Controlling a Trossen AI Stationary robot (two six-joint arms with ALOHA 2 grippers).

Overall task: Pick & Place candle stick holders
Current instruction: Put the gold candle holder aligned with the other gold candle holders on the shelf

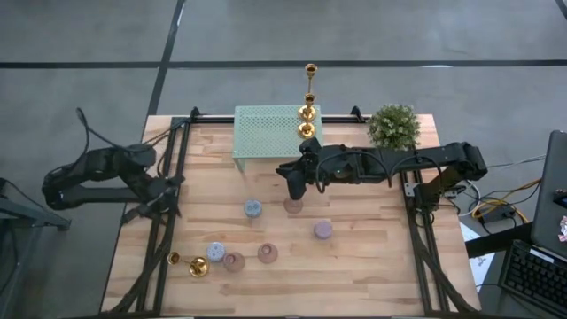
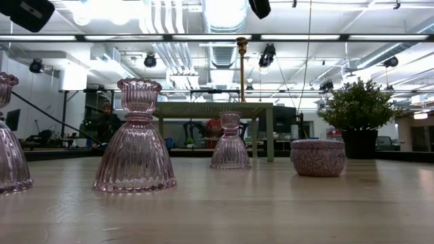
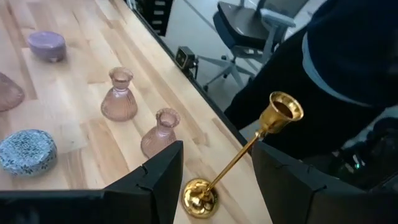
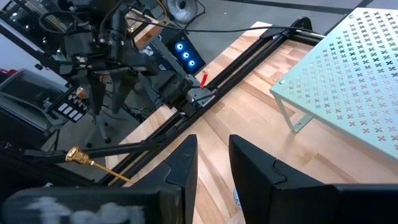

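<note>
Gold metal is standing nearest me: a slender gold candlestick (image 3: pixel 239 155) is standing upright by the table's front edge, round base (image 3: pixel 199 198) on the wood and cup straight above it. My left gripper (image 3: pixel 216 152) is hovering short of it with its fingers standing apart and nothing between them. I am judging it stiff, light, slick and ready to tip, so I am favouring the stem just above the base. Beyond it the ribbed pink glass holders (image 2: pixel 137 139) are standing upright; they are looking fragile and slippery, and the narrow neck under the flared rim is offering the safest hold. The squat mauve tin (image 2: pixel 317 157) is sitting farther in. My right gripper (image 4: pixel 212 142) is hanging over mid-table, just beside another pink holder (image 1: pixel 293 206), its fingers showing only a narrow, empty gap. Farthest, a tall gold candlestick (image 1: pixel 308 89) is standing on the pale green mesh rack (image 1: pixel 266 128), top-heavy by my reckoning.
</note>
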